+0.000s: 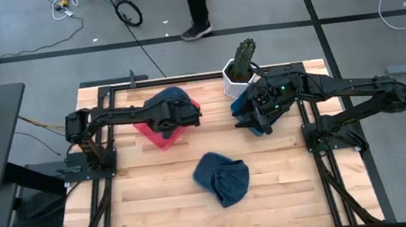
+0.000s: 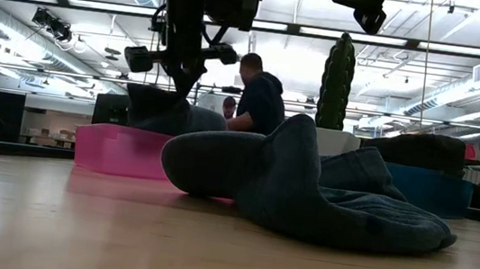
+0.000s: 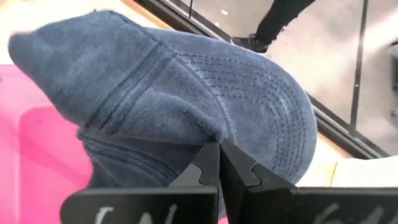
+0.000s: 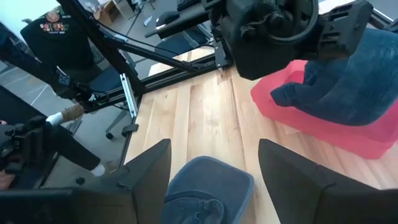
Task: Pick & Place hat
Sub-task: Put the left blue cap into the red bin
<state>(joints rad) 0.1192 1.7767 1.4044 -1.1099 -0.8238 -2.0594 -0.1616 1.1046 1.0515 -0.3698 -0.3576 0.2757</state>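
Left end effector [image 1: 192, 117] is seen clenched on a blue hat [image 1: 168, 101], its two dark fingers [image 3: 211, 168] pinched together on the fabric near the brim, as the left wrist view shows. That hat is held over a pink bin [image 1: 161, 135] at the bench's [image 1: 152, 205] left rear, with its crown partly inside the bin. A second blue hat [image 1: 222, 177] lies crumpled on the bare wood near the bench's middle, toward the front, apart from both arms. Behind it, near the rear edge, a cactus [image 1: 243, 58] stands upright in a white pot [image 1: 233, 81]. Right end effector [image 1: 254, 121] is held released, jaws spread wide and empty, above the bench just beside a blue bin [image 1: 243, 107] and well apart from the second hat. A person's dark legs [image 1: 197, 2] are seen on the floor beyond the bench.
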